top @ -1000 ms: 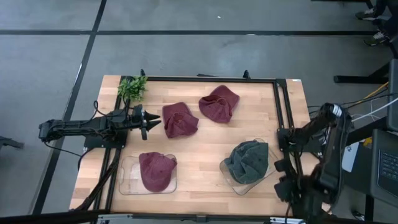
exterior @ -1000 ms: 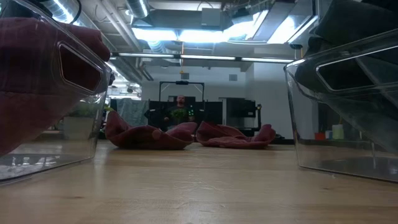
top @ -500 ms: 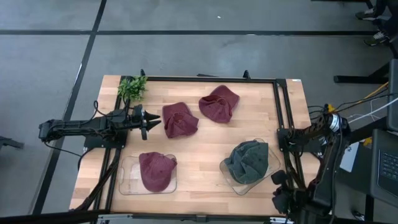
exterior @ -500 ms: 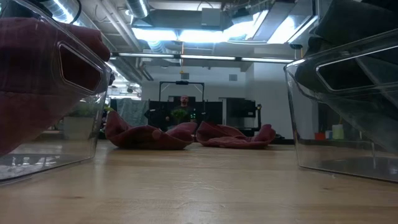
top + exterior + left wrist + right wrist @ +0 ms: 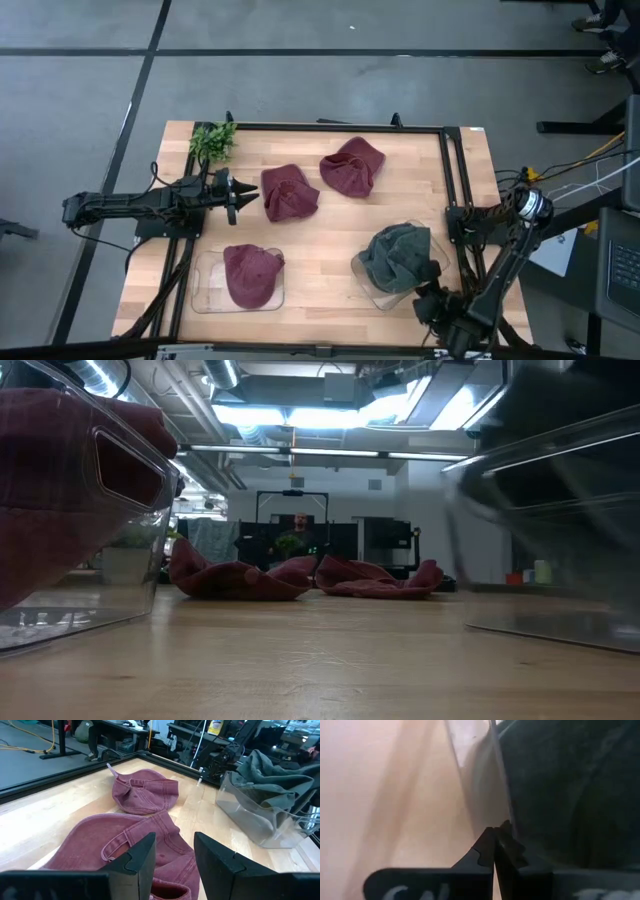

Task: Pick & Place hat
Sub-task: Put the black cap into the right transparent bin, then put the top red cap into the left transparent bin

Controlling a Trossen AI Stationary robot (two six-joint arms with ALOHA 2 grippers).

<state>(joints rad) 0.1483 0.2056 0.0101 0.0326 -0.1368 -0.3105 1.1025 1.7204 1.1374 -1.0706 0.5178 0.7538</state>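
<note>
On the wooden table (image 5: pixel 330 225), the right gripper (image 5: pixel 428 303) sat low at the lower right of the overhead frame, its fingers (image 5: pixel 487 851) shut and pressed against the outside of the clear bin (image 5: pixel 372 290) that held a grey-green hat (image 5: pixel 398 256); the wrist camera showed the two dark tips closed together against the thin plastic wall, with nothing between them. At the left edge of the frame the left gripper (image 5: pixel 243 199) hovered with its fingers (image 5: pixel 141 857) spread apart and nothing between them, just beside a maroon cap (image 5: pixel 287 191) lying loose near the table's centre. A second maroon cap (image 5: pixel 353 166) lay near it, toward the upper middle. A third maroon hat (image 5: pixel 251 274) rested inside another clear bin (image 5: pixel 202 290) at the lower left. A small green plant (image 5: pixel 212 141) stood at the table's upper left corner.
</note>
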